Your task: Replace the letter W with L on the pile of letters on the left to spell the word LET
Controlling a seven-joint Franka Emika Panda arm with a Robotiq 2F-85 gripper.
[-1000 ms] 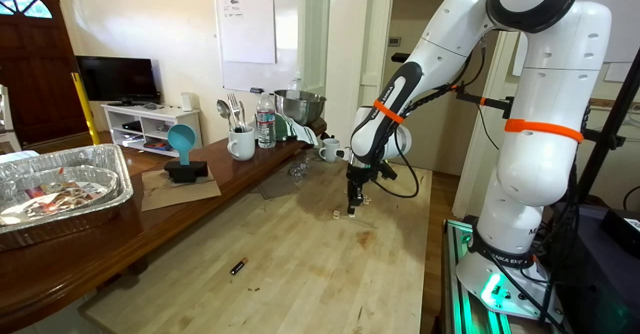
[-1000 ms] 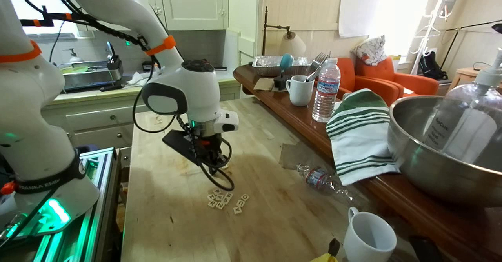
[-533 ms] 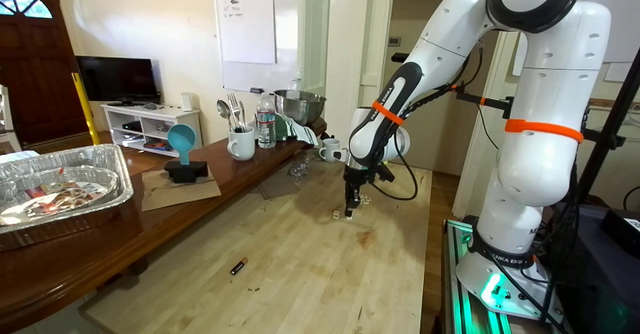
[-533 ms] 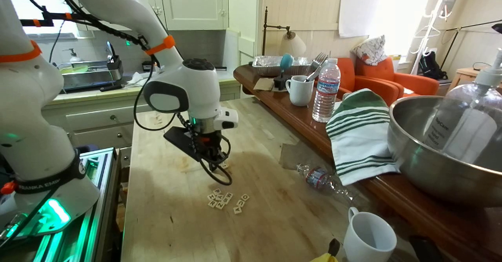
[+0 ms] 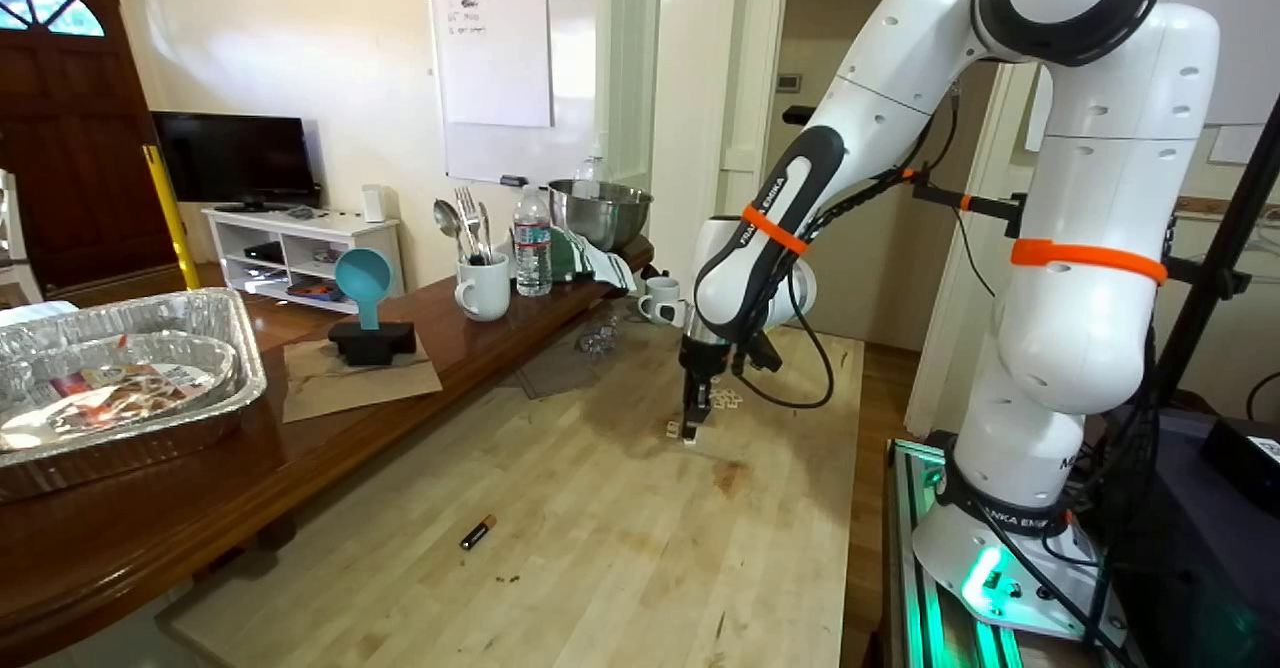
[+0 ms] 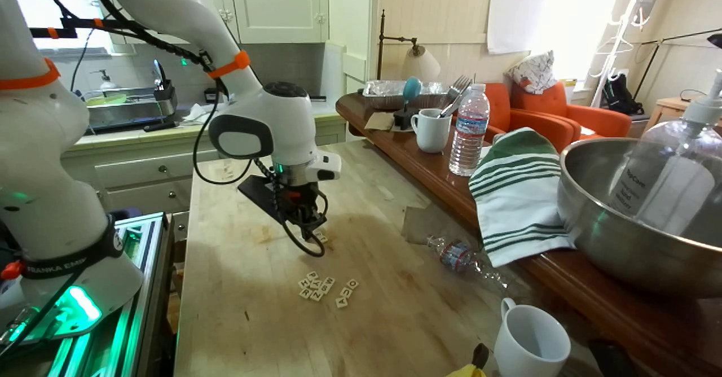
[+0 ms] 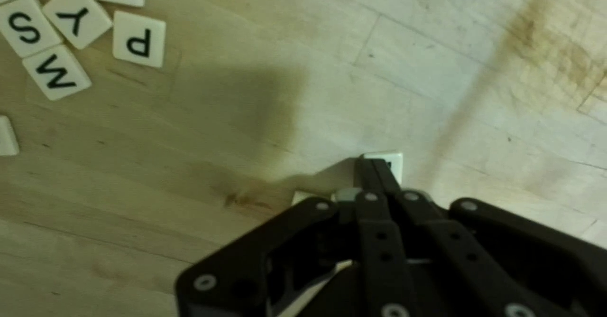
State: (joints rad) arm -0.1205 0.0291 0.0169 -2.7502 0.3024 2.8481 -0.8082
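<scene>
Letter W, a cream square tile (image 7: pixel 56 72), seems removed, lying among other tiles (image 7: pixel 138 41) well inside the edges of the pale wooden table (image 5: pixel 620 548), while the black gripper (image 7: pixel 373 163), jaws together, probably must yet align a half-hidden, unreadable tile (image 7: pixel 396 166).

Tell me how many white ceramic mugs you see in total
2: one white ceramic mug, holding silver cutlery, on the dark brown wooden counter; another white ceramic mug on the pale wooden table. More may be hidden.
</scene>
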